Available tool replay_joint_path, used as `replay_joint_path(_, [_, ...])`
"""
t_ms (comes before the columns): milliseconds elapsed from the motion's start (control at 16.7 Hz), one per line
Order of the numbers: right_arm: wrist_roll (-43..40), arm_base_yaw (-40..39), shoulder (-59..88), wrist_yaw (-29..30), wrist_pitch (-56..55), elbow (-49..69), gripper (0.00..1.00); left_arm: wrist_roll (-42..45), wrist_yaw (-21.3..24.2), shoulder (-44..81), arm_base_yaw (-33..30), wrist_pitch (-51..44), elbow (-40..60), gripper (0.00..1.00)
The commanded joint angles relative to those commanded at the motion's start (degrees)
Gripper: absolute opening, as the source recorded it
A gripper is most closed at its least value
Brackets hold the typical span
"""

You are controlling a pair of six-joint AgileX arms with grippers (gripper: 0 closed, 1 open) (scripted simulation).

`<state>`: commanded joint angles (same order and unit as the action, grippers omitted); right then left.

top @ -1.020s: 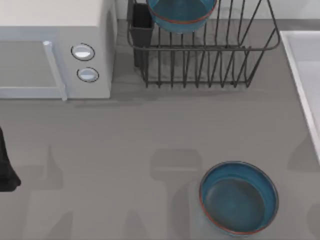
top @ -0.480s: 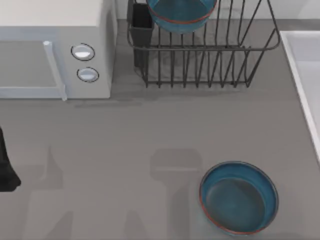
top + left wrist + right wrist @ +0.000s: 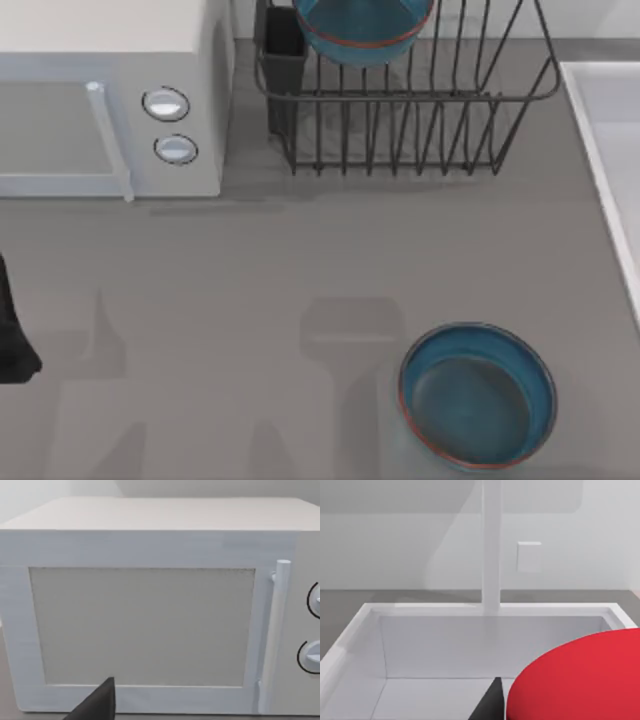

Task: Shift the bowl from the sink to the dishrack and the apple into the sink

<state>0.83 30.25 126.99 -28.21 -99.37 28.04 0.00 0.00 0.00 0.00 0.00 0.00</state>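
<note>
No text, label, brand, number or sign can be read anywhere. The microwave point(image 3: 110, 100) has 2 round knobs point(image 3: 166, 104) with no markings that can be made out, and its door point(image 3: 142, 627) is plain in the left wrist view. The small square plate point(image 3: 529, 557) on the wall behind the sink point(image 3: 370, 625) is blank in the right wrist view. The dishrack point(image 3: 400, 120) and its black utensil cup point(image 3: 283, 45) carry no lettering.

A white microwave point(image 3: 110, 100) stands at the back left of a grey countertop point(image 3: 250, 270); behind, a pale wall point(image 3: 395, 545) carries what may be a switch plate point(image 3: 529, 556).
</note>
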Motion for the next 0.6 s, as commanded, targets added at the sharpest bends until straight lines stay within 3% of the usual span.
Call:
replay_joint_path(540, [0.0,0.0,0.0,0.0,0.0,0.0,0.98,0.0,0.0,0.0,0.0,0.0,0.0,1.00])
replay_joint_path(600, [0.0,0.0,0.0,0.0,0.0,0.0,1.00,0.0,0.0,0.0,0.0,0.0,0.0,1.00])
